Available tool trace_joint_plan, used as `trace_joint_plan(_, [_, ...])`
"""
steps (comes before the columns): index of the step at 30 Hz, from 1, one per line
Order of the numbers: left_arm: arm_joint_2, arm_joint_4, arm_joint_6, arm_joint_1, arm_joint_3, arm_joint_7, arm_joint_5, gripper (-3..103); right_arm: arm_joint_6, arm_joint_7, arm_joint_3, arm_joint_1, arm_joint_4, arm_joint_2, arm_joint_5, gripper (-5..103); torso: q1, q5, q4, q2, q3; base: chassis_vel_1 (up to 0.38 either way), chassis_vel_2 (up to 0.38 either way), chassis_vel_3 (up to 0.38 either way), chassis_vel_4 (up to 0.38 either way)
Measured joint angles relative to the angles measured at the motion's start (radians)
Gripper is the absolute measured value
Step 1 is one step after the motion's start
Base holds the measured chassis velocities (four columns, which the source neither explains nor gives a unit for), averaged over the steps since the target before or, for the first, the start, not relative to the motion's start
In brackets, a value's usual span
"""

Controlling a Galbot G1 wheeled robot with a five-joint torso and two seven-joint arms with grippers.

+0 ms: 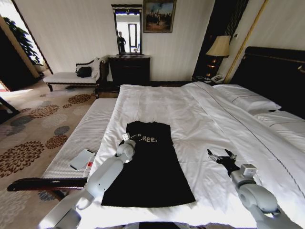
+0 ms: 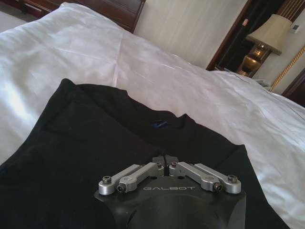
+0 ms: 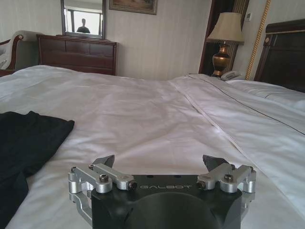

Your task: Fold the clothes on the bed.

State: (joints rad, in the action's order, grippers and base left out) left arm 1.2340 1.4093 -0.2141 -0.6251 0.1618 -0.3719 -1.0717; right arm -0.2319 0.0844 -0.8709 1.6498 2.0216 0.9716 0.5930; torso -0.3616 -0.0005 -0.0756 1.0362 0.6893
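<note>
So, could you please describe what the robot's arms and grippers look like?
Both arms are smooth, rounded, light grey segments. The left gripper and the right gripper each have a black housing marked GALBOT in pale letters, silver metal linkage bars fastened with dark screws, and dark fingertips. No loose cables are visible.

You look into hotel-style bedroom. Evidence: large bed with white sheets, pillows, tall dark headboard. Bedside lamp with telephone beside it. Dark wooden dresser under wall mirror, framed painting next to mirror. Floral patterned carpet. White-cushioned bench along bed, chaise near far wall.
</note>
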Motion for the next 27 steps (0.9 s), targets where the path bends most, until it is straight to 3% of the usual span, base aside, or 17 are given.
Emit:
trace_joint_plan(6, [-0.027,0.016,-0.008,-0.016,0.022,-0.004,0.01,-3,0.0,-0.001,0.0,0.0,0.001,-0.002,0.001,100,0.0,0.0,0.0003,0.0,0.0,0.0,0.0,0.0,0.0])
trace_joint_plan(11, [-0.041,0.04,-0.028,-0.026,0.003,-0.016,0.01,17,-0.001,-0.005,0.011,-0.01,0.0,-0.002,0.0,100,0.0,-0.0001,0.0,0.0,0.0,0.0,0.0,0.0,0.0])
trace_joint_plan(13, [-0.045,0.05,-0.03,-0.029,-0.001,-0.018,0.011,17,-0.001,-0.005,0.013,-0.012,0.0,-0.003,0.0,100,0.0,-0.0001,0.0,0.0,0.0,0.0,0.0,0.0,0.0])
trace_joint_plan(14, [-0.058,0.07,-0.032,-0.034,-0.005,-0.019,0.016,23,-0.002,-0.005,0.016,-0.017,-0.002,-0.007,0.001,100,0.0,-0.0001,0.0,0.0,0.0,0.0,0.0,0.0,0.0])
trace_joint_plan(16, [-0.085,0.1,-0.034,-0.045,-0.008,-0.022,0.055,33,-0.006,-0.015,0.018,-0.025,-0.003,-0.016,0.003,100,0.0,-0.0001,0.0,0.0,0.0,0.0,0.0,0.0,0.0])
trace_joint_plan(19, [-0.108,0.123,-0.034,-0.057,-0.006,-0.018,0.092,39,-0.011,-0.025,0.02,-0.029,-0.003,-0.023,0.003,100,0.0,-0.0002,0.0001,0.0,0.0,0.0,0.0,0.0,0.0])
trace_joint_plan(20, [-0.137,0.16,-0.034,-0.078,-0.004,-0.014,0.106,49,-0.015,-0.031,0.024,-0.034,-0.003,-0.031,0.002,100,0.0,-0.0002,0.0001,0.0,0.0,0.0,0.0,0.0,0.0])
trace_joint_plan(23, [-0.163,0.203,-0.035,-0.102,-0.017,-0.014,0.097,55,-0.019,-0.033,0.031,-0.049,-0.003,-0.041,0.006,100,0.0,-0.0003,0.0002,0.0,0.0,0.0,0.0,0.0,0.0])
trace_joint_plan(27, [-0.22,0.261,-0.044,-0.131,-0.101,-0.02,0.042,77,-0.039,-0.06,0.051,-0.09,-0.015,-0.073,0.012,100,0.0,-0.0002,0.0,0.0,0.0,0.0,0.0,0.0,0.0])
